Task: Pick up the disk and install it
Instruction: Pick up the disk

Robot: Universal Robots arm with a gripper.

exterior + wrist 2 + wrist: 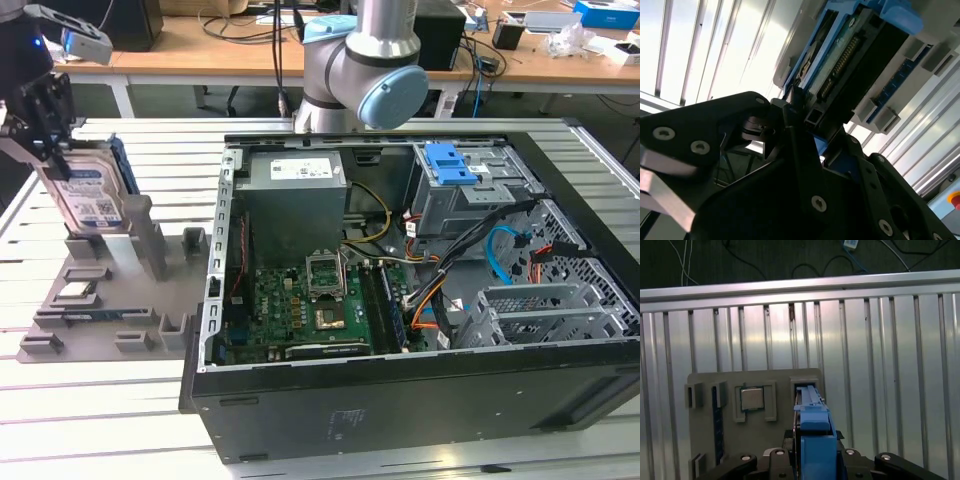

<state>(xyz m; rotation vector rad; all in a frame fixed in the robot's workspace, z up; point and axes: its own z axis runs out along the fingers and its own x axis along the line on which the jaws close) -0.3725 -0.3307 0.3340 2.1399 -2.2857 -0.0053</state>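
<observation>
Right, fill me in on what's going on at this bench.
A robot arm has its jaws closed on the disk, which stands on edge at the grey parts tray on the exterior view's left. Whether it has lifted clear of its slot is hard to tell. The open computer case sits beside the tray, and the disk is not yet in it.

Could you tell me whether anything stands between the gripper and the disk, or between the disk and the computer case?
Nothing separates them: the gripper clasps the disk. Toward the drive bay, a wall of the case and the power supply box stand between; the case is open above.
</observation>
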